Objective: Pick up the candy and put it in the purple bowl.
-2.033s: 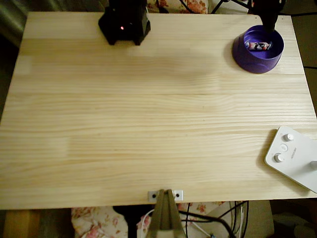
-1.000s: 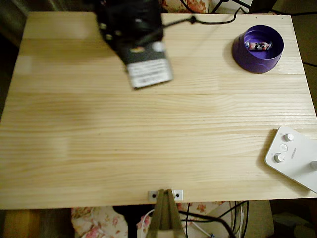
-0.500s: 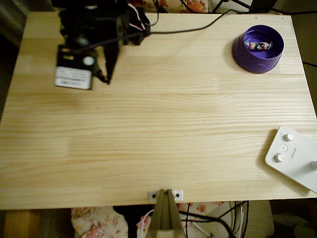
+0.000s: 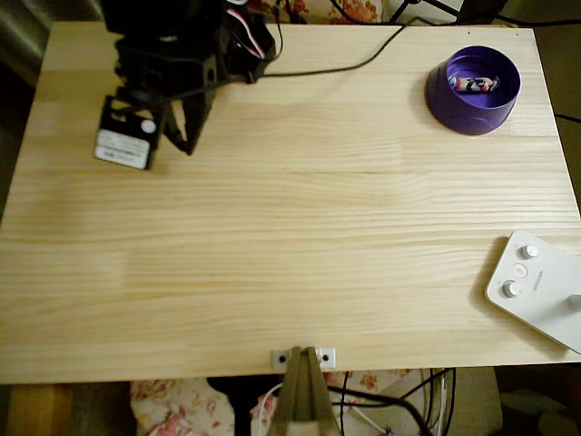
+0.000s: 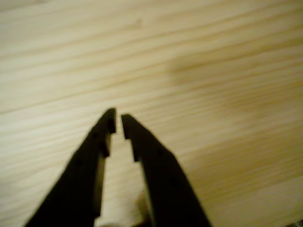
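- The gripper (image 5: 117, 124) hung just over the bare worktop (image 5: 227, 71), its two black tips almost shut with only a thin gap, and nothing was held between them.
- Its fingers (image 5: 151, 161) were flat, dark and pointed, like a beak.
- In the overhead view the gripper (image 4: 177, 136) sat at the top left of the worktop (image 4: 290, 236), well apart from the bowl.
- The worktop was pale wood, smooth, with long straight grain lines.
- A white device with knobs (image 4: 537, 286) lay at the lower right edge. It looked hard and flat.
- Far off at the top right stood the purple bowl (image 4: 454, 100), round and thick, likely plastic.
- The candy (image 4: 476, 84) lay inside it, small and long in a shiny white wrapper with dark and red marks.
- The job looked done. What could go wrong: the black cable (image 4: 345, 64) ran across near the bowl, so a swing of the arm might tug it and knock the bowl.
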You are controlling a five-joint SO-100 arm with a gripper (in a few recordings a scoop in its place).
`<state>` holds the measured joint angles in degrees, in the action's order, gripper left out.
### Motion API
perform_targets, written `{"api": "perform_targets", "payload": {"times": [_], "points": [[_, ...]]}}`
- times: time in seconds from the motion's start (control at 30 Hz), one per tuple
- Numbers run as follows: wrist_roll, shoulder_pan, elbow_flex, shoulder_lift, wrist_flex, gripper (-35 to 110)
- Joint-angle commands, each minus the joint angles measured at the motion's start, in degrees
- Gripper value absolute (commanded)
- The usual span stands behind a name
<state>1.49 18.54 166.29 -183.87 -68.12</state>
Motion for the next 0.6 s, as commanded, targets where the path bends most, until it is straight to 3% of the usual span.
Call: {"api": "perform_targets", "payload": {"times": [0.0,0.57], "points": [[-0.35,1.85,0.97,-3.08,-0.70,0],[-0.09,1.58,4.13,-5.27,-0.44,-1]]}}
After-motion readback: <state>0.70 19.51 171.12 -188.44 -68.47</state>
